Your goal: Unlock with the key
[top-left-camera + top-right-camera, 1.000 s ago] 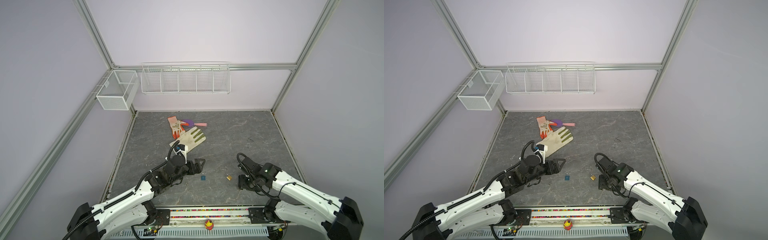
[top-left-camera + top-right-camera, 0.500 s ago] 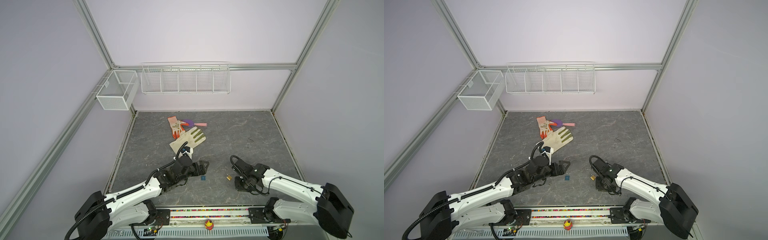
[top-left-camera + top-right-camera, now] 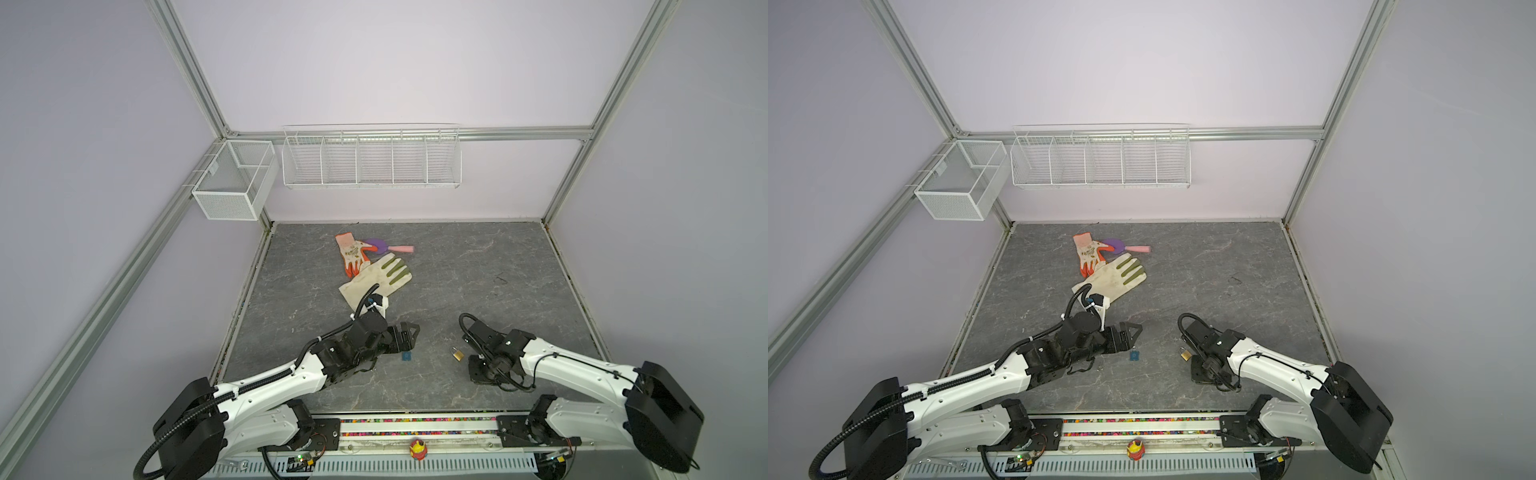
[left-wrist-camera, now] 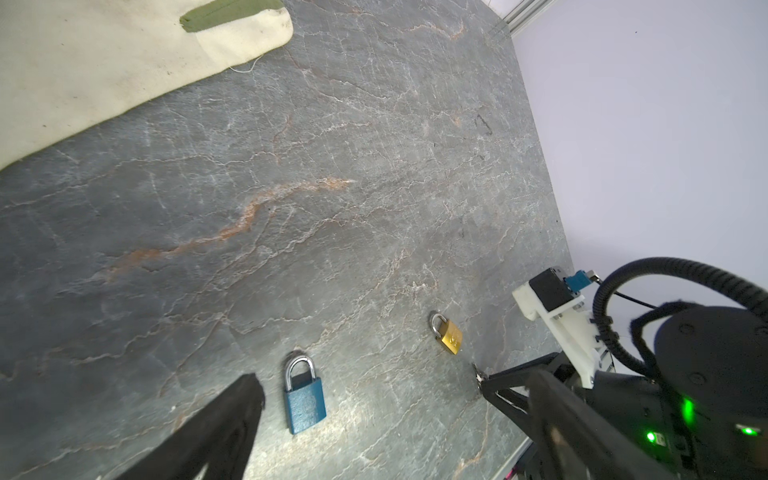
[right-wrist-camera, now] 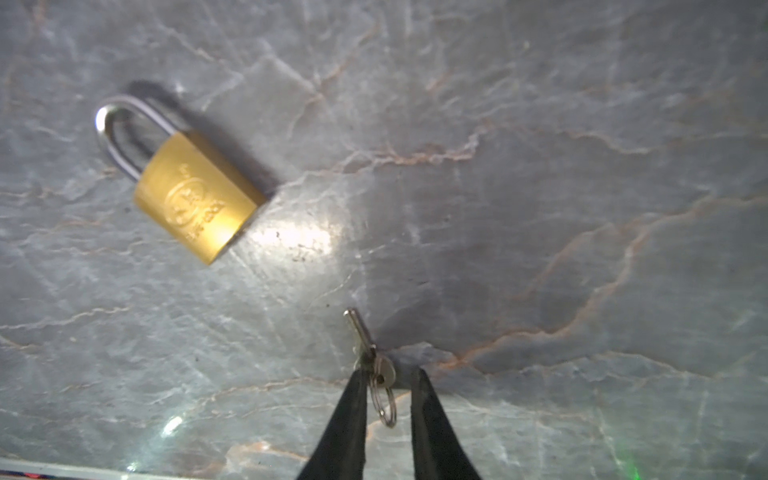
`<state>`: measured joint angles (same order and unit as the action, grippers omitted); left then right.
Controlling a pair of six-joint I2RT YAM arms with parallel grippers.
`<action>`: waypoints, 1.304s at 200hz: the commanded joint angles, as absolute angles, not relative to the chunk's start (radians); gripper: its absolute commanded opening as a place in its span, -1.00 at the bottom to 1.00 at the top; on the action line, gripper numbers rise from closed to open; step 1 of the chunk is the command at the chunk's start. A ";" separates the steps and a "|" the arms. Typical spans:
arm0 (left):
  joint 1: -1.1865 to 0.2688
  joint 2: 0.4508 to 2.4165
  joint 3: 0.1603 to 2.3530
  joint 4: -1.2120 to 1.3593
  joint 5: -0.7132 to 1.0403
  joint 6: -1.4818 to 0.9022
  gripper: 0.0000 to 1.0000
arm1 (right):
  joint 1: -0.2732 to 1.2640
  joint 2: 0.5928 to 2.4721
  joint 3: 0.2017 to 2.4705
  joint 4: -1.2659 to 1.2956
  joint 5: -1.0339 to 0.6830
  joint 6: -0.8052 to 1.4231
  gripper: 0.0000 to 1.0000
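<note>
A small silver key (image 5: pixel 365 345) with a ring lies on the grey floor next to a gold padlock (image 5: pixel 195 195). My right gripper (image 5: pixel 389 372) points down over the key. Its jaws are narrow, with the key's head and ring between them. One finger touches the head and a gap shows at the other finger. In both top views the gold padlock (image 3: pixel 457 354) (image 3: pixel 1186 354) lies just left of the right gripper (image 3: pixel 478 370). A blue padlock (image 4: pixel 304 401) (image 3: pixel 406 356) lies on the floor below the wide open fingers of my left gripper (image 4: pixel 395 378) (image 3: pixel 405 336), which holds nothing.
A cream glove with green fingers (image 3: pixel 376 279), an orange and white glove (image 3: pixel 352 253) and a purple and pink tool (image 3: pixel 384 247) lie further back on the floor. Two white wire baskets (image 3: pixel 370 160) (image 3: pixel 232 187) hang on the walls.
My right arm has come down and its jaws have narrowed around the key. My left arm has come down towards the blue padlock, still open.
</note>
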<state>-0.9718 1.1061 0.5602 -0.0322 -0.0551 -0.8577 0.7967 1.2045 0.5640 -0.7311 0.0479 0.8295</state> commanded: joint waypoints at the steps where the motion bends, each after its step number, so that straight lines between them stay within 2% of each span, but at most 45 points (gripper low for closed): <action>1: -0.977 1.103 0.599 -0.028 -0.069 -0.871 0.98 | 0.803 1.207 0.549 -0.732 0.040 0.823 -0.61; 62: -0.977 1.086 0.609 -0.042 -0.075 -0.871 0.98 | 0.803 1.211 0.538 -0.722 0.027 0.814 -0.73; 79: -0.977 1.086 0.606 -0.038 -0.071 -0.878 0.98 | 0.803 1.213 0.542 -0.721 0.019 0.801 -0.87; 151: -0.977 1.045 0.598 -0.034 -0.088 -0.914 0.98 | 0.804 1.132 0.593 -0.698 0.043 0.748 -0.87; 193: -0.977 1.012 0.590 0.005 -0.116 -0.929 0.99 | 0.803 1.073 0.728 -0.670 0.029 0.732 -0.87; 261: -0.977 1.107 0.616 0.226 -0.054 -0.902 0.62 | 0.801 1.206 0.928 -0.442 -0.121 0.769 -0.87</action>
<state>-0.9718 1.0676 0.5930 0.0841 -0.0830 -0.9039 0.7986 1.1553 0.8703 -0.5560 -0.0368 0.7425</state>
